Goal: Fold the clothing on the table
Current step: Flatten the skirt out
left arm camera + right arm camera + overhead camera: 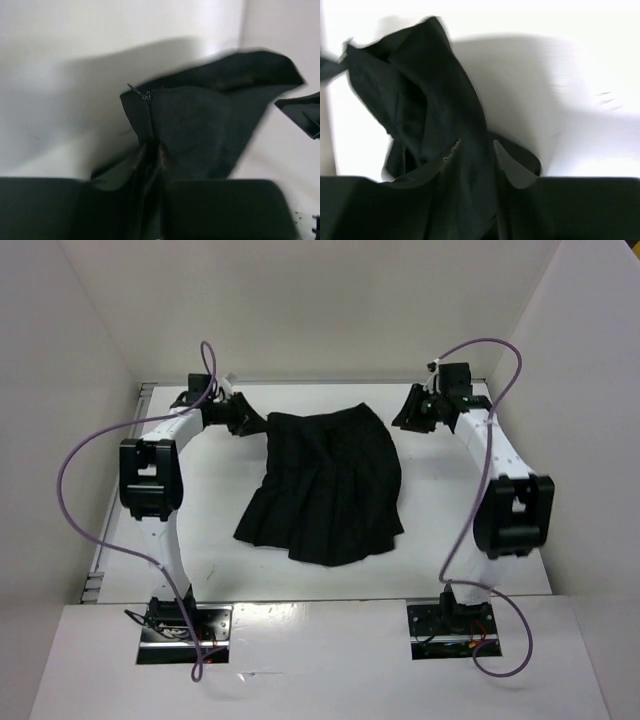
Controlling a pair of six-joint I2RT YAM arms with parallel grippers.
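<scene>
The clothing (330, 485), a black pleated skirt, lies crumpled on the white table (440, 530) with its waistband toward the far edge. My left gripper (248, 422) is at the waistband's far left corner. In the left wrist view its jaws (152, 147) stand almost together, with a fold of the skirt (210, 120) beside the zipper pinched between them. My right gripper (408, 416) is by the far right corner. The right wrist view shows it (474, 145) open, its fingers clearly apart, with the black fabric (420, 100) running loosely between them.
White walls enclose the table on the left, back and right, and both grippers are near the back wall. Purple cables loop off each arm. The arm bases (185, 625) sit at the near edge.
</scene>
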